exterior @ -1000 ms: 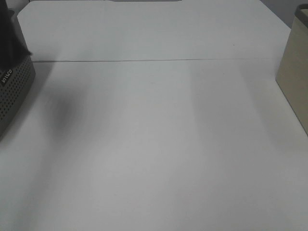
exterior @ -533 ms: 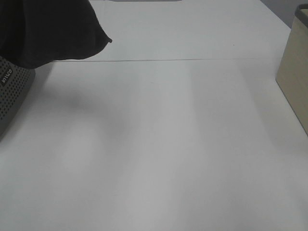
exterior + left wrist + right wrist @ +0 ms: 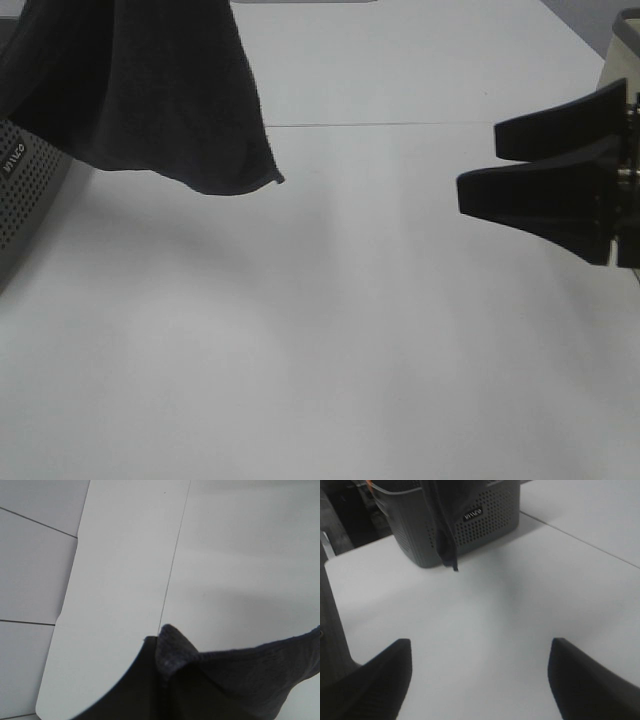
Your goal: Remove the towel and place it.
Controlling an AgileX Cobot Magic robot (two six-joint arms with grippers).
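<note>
**Towel of dark charcoal plush aloft at far left; right gripper spread wide**

At the left edge I see a grey perforated plastic basket with white lettering on its wall. The towel hangs just right of it and partly in front of it, draped down from above the top of the overhead view. Its lowest hemmed corner looks clear of the white tabletop, with a soft shadow beneath it.

On the left wrist camera the towel is bunched up close under the lens and hides the left gripper's fingers. That gripper is closed, and the cloth hanging from it tells me it has hold of the towel.

A thin seam runs across the far part of the table.

On the right, the right gripper points left above the table, its two black fingers set wide apart with nothing between them. Its wrist camera looks past them at the basket and the hanging towel.

A beige straight-walled box stands at the far right edge.
</note>
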